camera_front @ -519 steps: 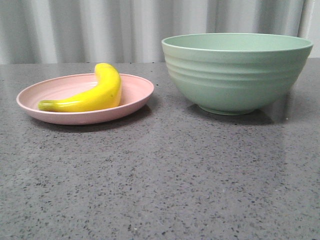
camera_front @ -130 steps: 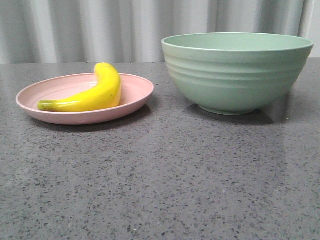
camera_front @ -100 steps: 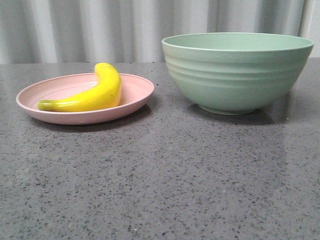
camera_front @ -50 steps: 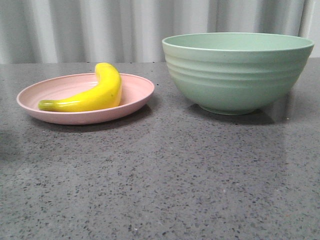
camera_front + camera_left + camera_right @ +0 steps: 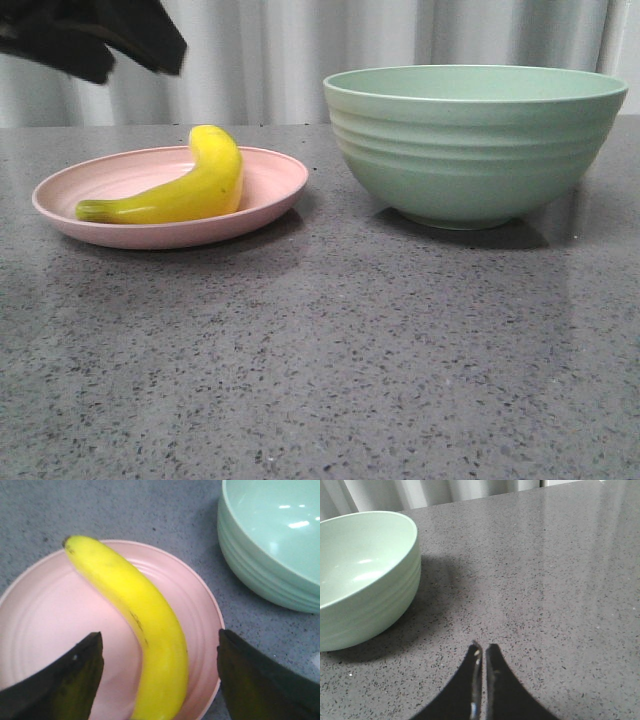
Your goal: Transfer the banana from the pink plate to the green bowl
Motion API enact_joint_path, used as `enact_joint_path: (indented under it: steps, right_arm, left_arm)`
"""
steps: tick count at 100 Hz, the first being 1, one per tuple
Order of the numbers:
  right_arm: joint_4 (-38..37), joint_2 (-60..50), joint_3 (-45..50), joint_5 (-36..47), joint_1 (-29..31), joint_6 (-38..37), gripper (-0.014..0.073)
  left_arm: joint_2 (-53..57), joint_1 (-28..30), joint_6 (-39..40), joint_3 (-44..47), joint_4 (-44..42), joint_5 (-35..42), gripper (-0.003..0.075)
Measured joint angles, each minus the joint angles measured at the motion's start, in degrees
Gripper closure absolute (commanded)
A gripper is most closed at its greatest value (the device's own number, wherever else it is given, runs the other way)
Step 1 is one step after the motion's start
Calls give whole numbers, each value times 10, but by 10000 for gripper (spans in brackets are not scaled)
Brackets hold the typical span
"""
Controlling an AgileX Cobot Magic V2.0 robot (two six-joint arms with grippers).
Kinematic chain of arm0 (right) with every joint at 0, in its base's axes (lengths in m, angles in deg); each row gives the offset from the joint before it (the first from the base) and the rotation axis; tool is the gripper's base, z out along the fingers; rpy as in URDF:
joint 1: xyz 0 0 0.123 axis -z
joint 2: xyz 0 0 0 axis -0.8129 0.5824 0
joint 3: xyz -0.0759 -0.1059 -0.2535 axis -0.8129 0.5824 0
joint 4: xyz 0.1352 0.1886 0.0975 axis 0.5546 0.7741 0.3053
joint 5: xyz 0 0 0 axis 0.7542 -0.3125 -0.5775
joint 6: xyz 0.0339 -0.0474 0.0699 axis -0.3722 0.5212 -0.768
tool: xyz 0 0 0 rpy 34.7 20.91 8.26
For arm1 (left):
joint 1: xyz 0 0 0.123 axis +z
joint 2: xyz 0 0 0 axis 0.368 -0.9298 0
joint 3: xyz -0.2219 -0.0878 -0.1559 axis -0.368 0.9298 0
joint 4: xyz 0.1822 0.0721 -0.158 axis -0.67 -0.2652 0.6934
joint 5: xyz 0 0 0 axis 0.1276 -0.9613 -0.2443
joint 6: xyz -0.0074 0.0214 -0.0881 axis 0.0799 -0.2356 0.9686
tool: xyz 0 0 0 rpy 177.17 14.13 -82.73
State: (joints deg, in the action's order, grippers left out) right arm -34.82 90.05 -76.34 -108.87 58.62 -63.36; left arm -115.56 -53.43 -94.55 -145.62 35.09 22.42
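One banana on pink plate, green bowl beside

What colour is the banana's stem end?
Greenish, fading into the yellow banana; the front view shows it best.

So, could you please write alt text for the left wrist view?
A yellow banana lies on a pink plate, framed between the open left gripper's two dark fingers, neither touching it. A green bowl stands beside the plate on the grey speckled table.

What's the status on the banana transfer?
Left gripper open above glossy yellow banana. Banana on pale-pink plate, untouched. Right gripper shut, idle. Sage-green bowl unobstructed.
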Motion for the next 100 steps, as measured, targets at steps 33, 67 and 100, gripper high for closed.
enact_joint_path:
  steps: [33,67,100]
  right_arm:
    - [0,0,0,0,0,0,666]
    - [1,0,0,0,0,0,666]
    - [1,0,0,0,0,0,666]
  left_arm:
    - [-101,0,0,-76,13,-106,277]
    - [-149,0,0,-86,13,-130,277]
    - [-164,0,0,-86,13,-127,320]
